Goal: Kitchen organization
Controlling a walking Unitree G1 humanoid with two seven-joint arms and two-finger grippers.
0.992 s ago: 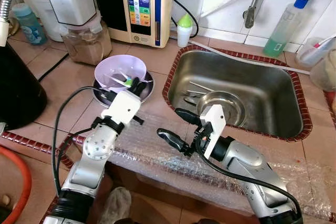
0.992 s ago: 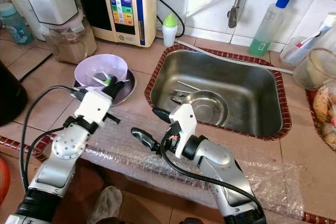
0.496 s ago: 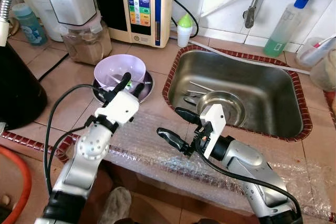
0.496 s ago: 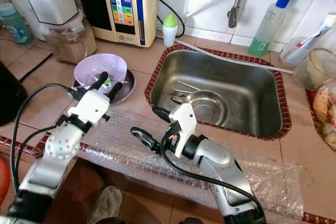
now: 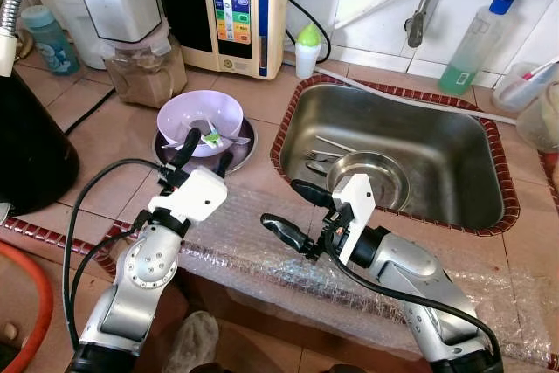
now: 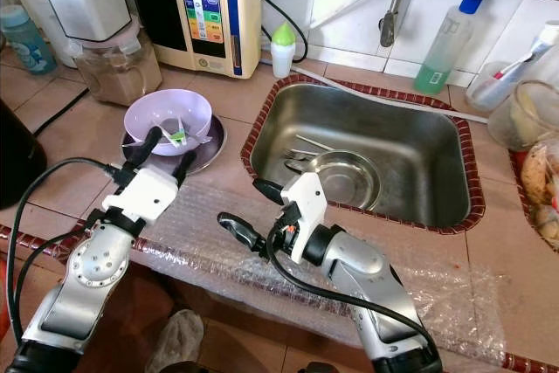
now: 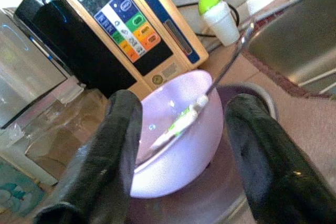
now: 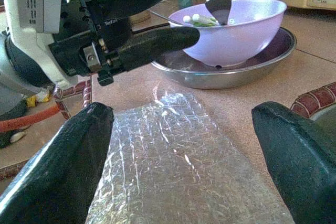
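The left gripper (image 5: 201,151) has pulled back toward the robot since a second ago; then its black fingers reached over the bowl, and now they sit just at the near rim, apart, with nothing between them. The right gripper (image 5: 293,210) has not moved. On the far left stands a dark round thing (image 5: 31,150), and behind it a blender with brown stuff in its jar (image 5: 144,72) and a small blue bottle (image 5: 45,37). Next comes the purple bowl (image 5: 199,121), which sits inside a shallow metal dish (image 5: 245,142) on the tiled table (image 5: 105,128). A spoon (image 7: 231,59) leans in the bowl with its head sticking up over the rim, and green and white plastic cutlery handles lie in the bowl. The purple bowl looks like thin plastic, so it is likely light and a bit slippery, and it could slide or tip in the dish; the best place to take it is probably the near rim, one finger inside and one outside, away from the spoon. The spoon is loose and may rattle or fall out. In front lies a sheet of bubble wrap (image 5: 253,238), soft and crinkly. The right gripper hangs over it with its fingers wide apart and empty. To the right is the metal sink (image 5: 437,141) holding a metal bowl (image 5: 384,172) and some forks (image 5: 319,159), and a green soap bottle (image 5: 472,41) stands behind it.
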